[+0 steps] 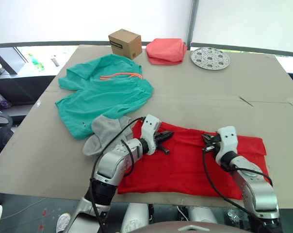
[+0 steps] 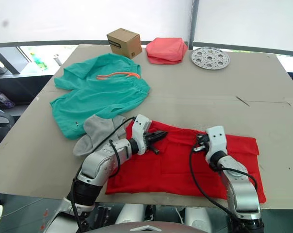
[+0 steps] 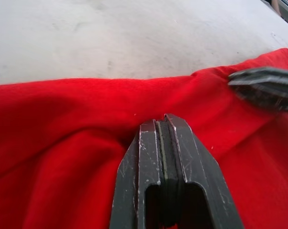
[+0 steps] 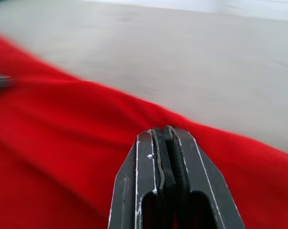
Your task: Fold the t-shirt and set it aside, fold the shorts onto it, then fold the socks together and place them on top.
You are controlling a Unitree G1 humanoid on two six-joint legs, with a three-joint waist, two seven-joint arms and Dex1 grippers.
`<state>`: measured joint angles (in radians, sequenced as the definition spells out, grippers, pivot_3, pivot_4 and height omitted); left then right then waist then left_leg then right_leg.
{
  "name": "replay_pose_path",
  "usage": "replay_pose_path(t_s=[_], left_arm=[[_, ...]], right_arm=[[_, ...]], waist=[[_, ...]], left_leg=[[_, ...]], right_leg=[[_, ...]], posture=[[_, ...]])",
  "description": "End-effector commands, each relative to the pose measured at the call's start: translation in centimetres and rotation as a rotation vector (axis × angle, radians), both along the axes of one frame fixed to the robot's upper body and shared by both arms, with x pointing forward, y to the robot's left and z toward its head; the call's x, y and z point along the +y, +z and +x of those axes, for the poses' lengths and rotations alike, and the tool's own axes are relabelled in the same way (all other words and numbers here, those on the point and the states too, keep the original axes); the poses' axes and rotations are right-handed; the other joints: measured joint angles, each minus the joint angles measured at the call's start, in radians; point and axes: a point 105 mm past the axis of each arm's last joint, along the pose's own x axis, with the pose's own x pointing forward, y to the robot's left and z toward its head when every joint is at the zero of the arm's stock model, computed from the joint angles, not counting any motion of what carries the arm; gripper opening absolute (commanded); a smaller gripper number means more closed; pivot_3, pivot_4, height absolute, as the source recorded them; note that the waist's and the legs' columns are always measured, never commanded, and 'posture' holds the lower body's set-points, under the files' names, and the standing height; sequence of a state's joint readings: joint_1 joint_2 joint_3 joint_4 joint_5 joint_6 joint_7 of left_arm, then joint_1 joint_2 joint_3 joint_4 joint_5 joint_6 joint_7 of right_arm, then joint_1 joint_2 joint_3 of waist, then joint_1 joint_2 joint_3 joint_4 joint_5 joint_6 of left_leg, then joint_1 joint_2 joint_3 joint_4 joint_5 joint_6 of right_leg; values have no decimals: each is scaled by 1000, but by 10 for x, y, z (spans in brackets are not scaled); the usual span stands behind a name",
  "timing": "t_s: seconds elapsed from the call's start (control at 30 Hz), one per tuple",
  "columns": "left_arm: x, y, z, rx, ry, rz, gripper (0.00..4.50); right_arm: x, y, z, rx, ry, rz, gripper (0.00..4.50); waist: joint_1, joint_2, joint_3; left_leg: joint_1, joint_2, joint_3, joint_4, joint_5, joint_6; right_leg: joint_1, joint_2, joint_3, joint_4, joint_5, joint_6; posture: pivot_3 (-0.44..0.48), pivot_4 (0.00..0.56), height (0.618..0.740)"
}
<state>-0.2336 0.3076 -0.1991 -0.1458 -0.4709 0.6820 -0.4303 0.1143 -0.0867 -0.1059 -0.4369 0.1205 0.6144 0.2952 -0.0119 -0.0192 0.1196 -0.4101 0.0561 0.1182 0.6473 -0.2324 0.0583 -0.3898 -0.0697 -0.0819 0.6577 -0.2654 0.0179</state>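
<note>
The red t-shirt (image 1: 185,165) lies as a wide folded band along the table's near edge. My left gripper (image 1: 170,136) is shut at the shirt's far edge on its left part, with the fabric puckering up to its fingertips (image 3: 163,123). To the right, my right gripper (image 1: 206,141) is shut on the same far edge, where the cloth rises into its fingertips (image 4: 164,131). The teal shorts (image 1: 105,94) with an orange drawstring lie spread out at the back left. The grey socks (image 1: 105,131) rest between the shorts and the shirt's left end.
A cardboard box (image 1: 124,42), a folded salmon-pink cloth (image 1: 166,50) and a round perforated metal disc (image 1: 210,58) stand along the far edge. Bare grey table (image 1: 219,97) stretches beyond the shirt and to the right.
</note>
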Motion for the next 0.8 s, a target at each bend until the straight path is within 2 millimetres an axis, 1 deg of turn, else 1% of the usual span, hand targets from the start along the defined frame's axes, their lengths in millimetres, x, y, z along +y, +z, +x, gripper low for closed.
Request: replay_pose_path(t_s=[0.03,0.07,0.1,0.17,0.23,0.33,0.4,0.47,0.5,0.53,0.57,0.6,0.63,0.67,0.73,0.77,0.8], left_arm=[[40,-19,-1,50,122,91,53],[46,-18,-1,52,147,74,53],[51,-15,-2,48,165,59,53],[53,-10,-4,33,171,21,53],[51,-6,-5,19,169,-10,53],[52,-2,-4,4,173,-28,53],[53,4,-3,-16,171,-60,53],[52,23,-3,-68,138,-141,53],[52,31,-6,-90,107,-169,17],[50,42,-10,-133,56,-190,0],[48,52,-18,-148,-22,-224,329],[47,60,-26,-152,-97,-234,682],[47,64,-32,-150,-148,-241,1041],[49,64,-39,-136,-199,-222,1485],[53,63,-44,-117,-241,-193,2496],[56,60,-43,-128,-250,-151,2859],[59,59,-39,-132,-239,-130,2953]], right_arm=[[-37,10,-6,-62,-195,8,0],[-54,10,-9,-69,-289,-1,0],[-71,9,-12,-75,-378,-10,0],[-98,7,-17,-77,-519,-58,0],[-112,6,-21,-76,-579,-123,0],[-118,8,-25,-79,-576,-165,0],[-113,14,-27,-94,-497,-196,0],[-100,26,-32,-122,-352,-191,0],[-94,32,-34,-132,-287,-201,290],[-87,39,-38,-139,-208,-169,599],[-80,48,-42,-144,-118,-163,886],[-71,56,-47,-135,-15,-155,1317],[-65,62,-52,-122,57,-149,1894],[-62,68,-54,-112,114,-163,2339],[-59,75,-55,-99,160,-176,3366],[-54,77,-55,-92,197,-186,3780],[-50,77,-53,-87,212,-196,3875]], waist=[[-2,1,-1],[-2,2,-1],[-2,2,-1],[-2,2,-1],[-2,2,-1],[-4,3,0],[-3,3,0],[-3,4,0],[-3,4,1],[-3,4,1],[-4,4,2],[-3,5,3],[-2,5,3],[0,5,3],[2,5,3],[3,5,3],[4,5,4]], left_leg=[[1,0,0,0,0,0],[1,0,0,0,-1,0],[2,0,0,-1,-3,-3],[2,0,0,-1,-3,-4],[1,-1,1,-1,-3,-4],[2,-1,2,-3,-3,-4],[4,-1,2,-6,-2,-4],[3,-1,3,-7,-2,-3],[3,-1,3,-8,0,-1],[3,-1,3,-8,0,0],[3,-1,3,-9,0,0],[3,0,3,-9,0,0],[2,0,3,-10,0,0],[2,0,2,-10,0,0],[3,-1,2,-10,0,0],[3,-1,2,-10,-1,-1],[2,-1,2,-10,-2,-4]], right_leg=[[0,0,0,0,0,0],[0,-1,0,0,0,0],[0,-1,0,0,0,-1],[0,-2,0,-1,-1,-2],[0,-2,0,-1,-2,-3],[0,-2,1,-1,-2,-4],[0,-2,2,-1,-2,-4],[0,-2,2,-1,-2,-3],[-1,-1,2,-1,-2,-3],[-1,-1,2,-1,-2,-2],[-1,-1,2,-1,-2,-2],[-2,-1,2,-2,-2,-2],[-2,-1,2,-2,-2,-2],[-2,-1,2,-3,-2,-4],[-2,-1,1,-5,-3,-6],[-2,-1,1,-6,-4,-6],[-2,-1,1,-7,-4,-6]], posture=[[0,150,740],[0,150,740],[0,150,740],[0,150,740],[0,150,740],[0,150,740],[0,150,740],[0,150,740],[0,150,740],[0,150,740],[0,150,740],[0,150,740],[0,150,740],[0,150,740],[0,150,740],[0,150,740],[0,150,740]])
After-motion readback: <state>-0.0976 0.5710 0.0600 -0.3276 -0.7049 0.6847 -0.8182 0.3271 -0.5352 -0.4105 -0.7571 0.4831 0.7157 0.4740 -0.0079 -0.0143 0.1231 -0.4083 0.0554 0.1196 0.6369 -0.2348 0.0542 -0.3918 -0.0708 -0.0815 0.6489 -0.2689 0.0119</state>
